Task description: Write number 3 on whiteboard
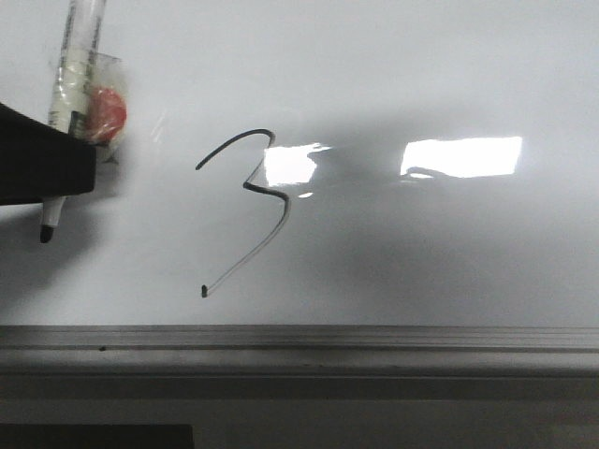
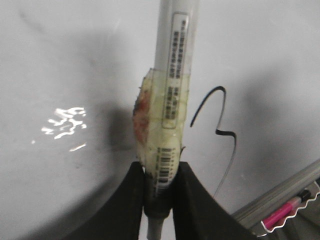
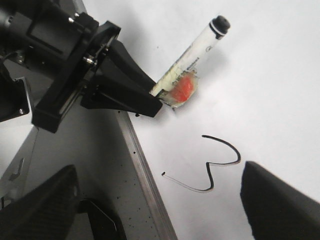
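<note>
My left claw (image 2: 159, 187) is gripping the marker (image 1: 77, 84) at the frame's upper left, clear of the finished number 3 (image 1: 245, 210) on the whiteboard (image 1: 449, 253); my right claw (image 3: 150, 210) is gaping empty.

The number 3 (image 1: 248, 208) lies on the whiteboard (image 1: 449, 262), right of the marker (image 1: 73, 84).

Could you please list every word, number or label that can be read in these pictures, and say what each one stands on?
"3": thin black hand-drawn number 3 on the large glossy white whiteboard.
Printed label with barcode on the white marker pen held in the left gripper: too small and blurred to read.
Pink-and-white pen beyond the frame: no readable text.
</note>
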`<state>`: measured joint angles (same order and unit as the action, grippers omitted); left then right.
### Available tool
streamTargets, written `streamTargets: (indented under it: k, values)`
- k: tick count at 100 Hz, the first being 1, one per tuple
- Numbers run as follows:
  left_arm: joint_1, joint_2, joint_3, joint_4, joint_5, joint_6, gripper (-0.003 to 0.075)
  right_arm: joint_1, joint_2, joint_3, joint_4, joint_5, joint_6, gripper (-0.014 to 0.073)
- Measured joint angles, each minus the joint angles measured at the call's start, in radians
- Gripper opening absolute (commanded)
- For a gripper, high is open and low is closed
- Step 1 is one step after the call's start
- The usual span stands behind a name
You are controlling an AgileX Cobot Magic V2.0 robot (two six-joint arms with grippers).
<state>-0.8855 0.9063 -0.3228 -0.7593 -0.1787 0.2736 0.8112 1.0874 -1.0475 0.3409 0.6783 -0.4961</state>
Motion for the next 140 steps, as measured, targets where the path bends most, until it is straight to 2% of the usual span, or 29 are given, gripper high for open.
streamTargets:
  k: [20,55,60,67,79,85,89,112,117,120,123,125,129,130,132,133,138,140]
  values:
    - [0.011,0.001,0.000,-0.165,-0.002,-0.002,-0.0020,-0.004,-0.040,0.000,0.000,0.006,0.000,0.0541]
    - [0.041,0.001,0.000,-0.194,0.046,-0.002,-0.0012,-0.008,-0.040,0.000,0.000,0.006,0.000,0.0541]
    - [0.041,0.001,0.000,-0.194,0.048,-0.002,0.0022,-0.008,-0.040,0.000,0.000,0.006,0.000,0.0541]
    - [0.041,0.001,0.000,-0.194,0.056,-0.002,0.0120,-0.008,-0.040,0.000,0.000,0.006,0.000,0.0541]
    - [0.041,0.001,0.000,-0.191,0.061,-0.002,0.0353,-0.008,-0.040,0.000,0.000,0.006,0.000,0.0541]
    - [0.041,0.001,0.000,-0.191,0.061,-0.002,0.0412,-0.008,-0.040,0.000,0.000,0.006,0.000,0.0541]
    - [0.041,0.001,0.000,-0.191,0.059,-0.003,0.0422,-0.008,-0.040,0.000,0.000,0.006,0.000,0.0541]
    - [0.041,-0.012,0.000,-0.186,0.047,0.002,0.0420,-0.008,-0.040,0.000,0.000,0.006,0.000,0.0539]
    - [0.041,-0.024,0.000,-0.186,0.046,0.009,0.0414,-0.008,-0.040,0.000,0.000,0.006,0.000,0.0500]
    - [0.041,-0.035,0.000,-0.186,0.046,0.018,0.0395,-0.010,-0.041,0.000,0.000,0.006,0.001,0.0442]
    - [0.041,-0.048,0.000,-0.186,0.046,0.025,0.0360,-0.010,-0.044,0.000,0.000,0.008,0.003,0.0332]
    - [0.041,-0.061,0.000,-0.186,0.046,0.032,0.0321,-0.012,-0.047,0.000,0.000,0.008,0.002,0.0278]
    - [0.041,-0.092,0.000,-0.186,0.046,0.044,0.0202,-0.014,-0.059,0.000,0.000,0.008,0.006,0.0069]
    - [0.041,-0.098,0.000,-0.186,0.046,0.050,0.0202,-0.016,-0.061,0.000,0.000,0.008,0.008,0.0038]
    - [0.041,-0.116,0.000,-0.186,0.046,0.060,0.0145,-0.018,-0.069,0.000,0.000,0.008,0.008,-0.0021]
    - [0.041,-0.122,0.000,-0.186,0.046,0.063,0.0107,-0.019,-0.072,0.000,0.000,0.008,0.010,-0.0077]
    - [0.041,-0.175,0.000,-0.186,0.049,0.092,-0.0021,-0.023,-0.096,0.000,-0.002,0.008,0.010,-0.0054]
    - [0.041,-0.188,0.000,-0.185,0.052,0.108,-0.0017,-0.025,-0.108,0.003,-0.002,0.006,0.010,-0.0050]
